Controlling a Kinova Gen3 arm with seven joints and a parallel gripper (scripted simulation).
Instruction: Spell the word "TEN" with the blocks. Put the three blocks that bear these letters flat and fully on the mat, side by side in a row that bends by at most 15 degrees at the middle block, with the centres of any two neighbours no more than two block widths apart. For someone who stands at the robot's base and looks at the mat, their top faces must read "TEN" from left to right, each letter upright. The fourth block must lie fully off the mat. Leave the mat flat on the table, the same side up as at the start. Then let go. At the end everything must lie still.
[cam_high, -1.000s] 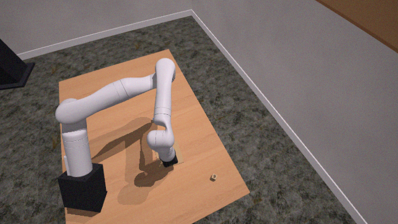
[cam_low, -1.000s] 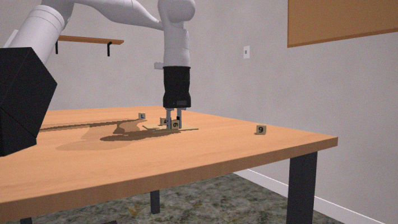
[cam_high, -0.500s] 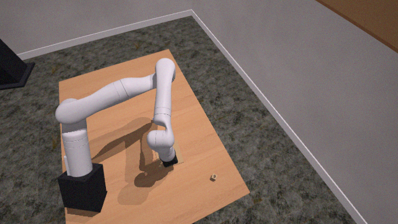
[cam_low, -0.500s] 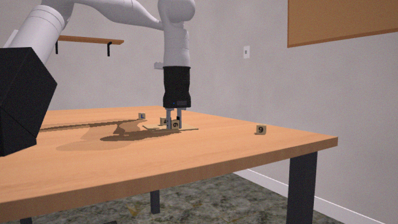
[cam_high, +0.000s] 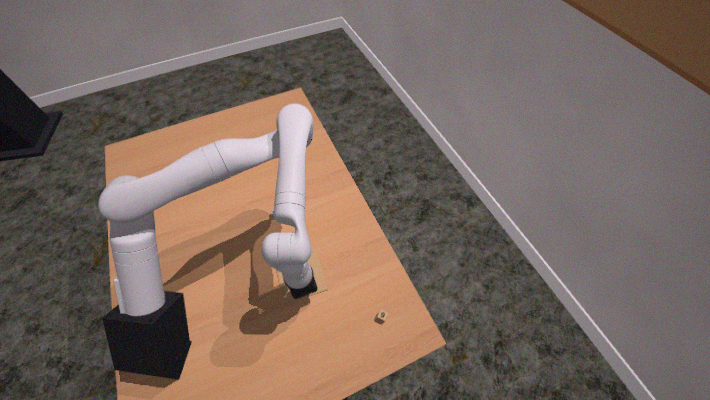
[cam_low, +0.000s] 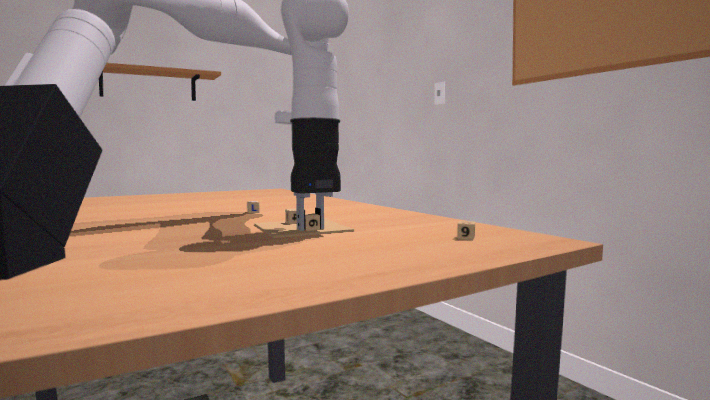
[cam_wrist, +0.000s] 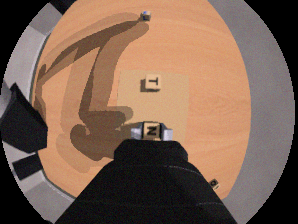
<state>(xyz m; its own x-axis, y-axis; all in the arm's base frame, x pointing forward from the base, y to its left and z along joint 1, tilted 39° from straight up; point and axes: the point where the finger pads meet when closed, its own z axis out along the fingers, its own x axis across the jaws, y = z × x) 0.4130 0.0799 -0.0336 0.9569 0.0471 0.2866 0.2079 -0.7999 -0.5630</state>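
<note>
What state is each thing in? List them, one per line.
Black two-finger gripper: slightly open, straddling a block.
Tan cube block between its fingers: flat on mat.
Second tan block behind: flat on mat.
Blue-lettered tan block: on table, off mat.
Tan block marked 9: on table, off mat.
Thin beige mat: flat on table.
</note>
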